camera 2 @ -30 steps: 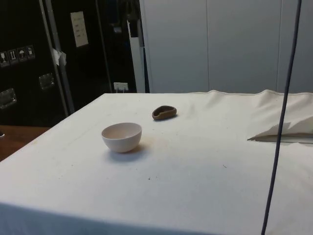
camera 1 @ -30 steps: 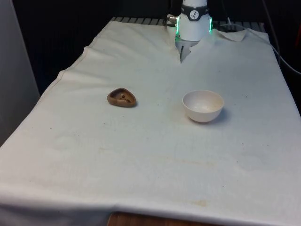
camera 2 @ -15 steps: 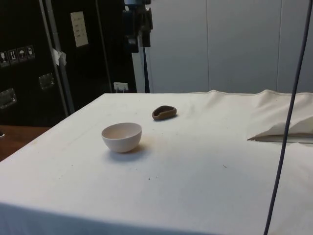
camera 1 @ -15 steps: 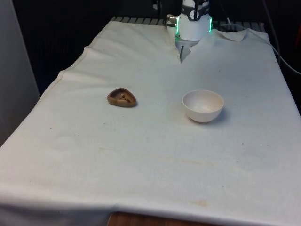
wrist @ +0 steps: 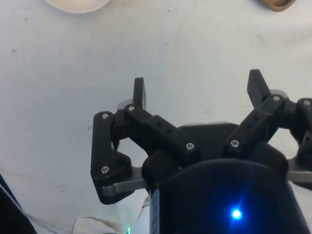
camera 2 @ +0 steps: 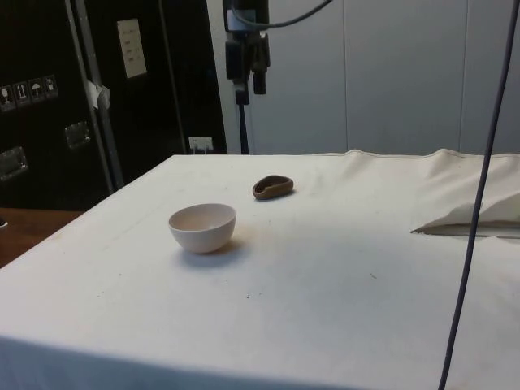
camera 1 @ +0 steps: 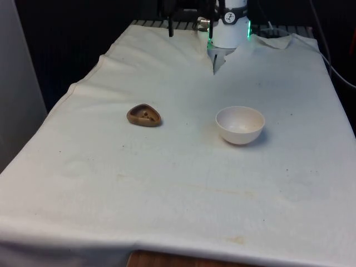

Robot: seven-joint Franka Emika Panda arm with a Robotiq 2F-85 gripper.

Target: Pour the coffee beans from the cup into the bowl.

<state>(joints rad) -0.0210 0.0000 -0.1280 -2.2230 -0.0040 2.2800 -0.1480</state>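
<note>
A table draped in a white cloth [camera 1: 167, 183] carries two things, one bowl and one small brown cup, both standing well in from every edge.

The white bowl [camera 1: 240, 125] sits upright near the middle of the table, a little toward the front view's right, its mouth facing up. It appears empty.

The brown cup [camera 1: 143, 115] is a low, rounded-triangular dish, resting flat with its opening upward. Its long axis runs roughly across the table, from the front view's left to right. A few dark beans seem to lie inside it. It stands well apart from the bowl, toward the front view's left, with bare cloth between them.

The black gripper [wrist: 197, 87] hangs high above the far end of the table, fingers [wrist: 139, 92] pointing down and spread apart, holding nothing. It is well clear of both cup and bowl.
</note>
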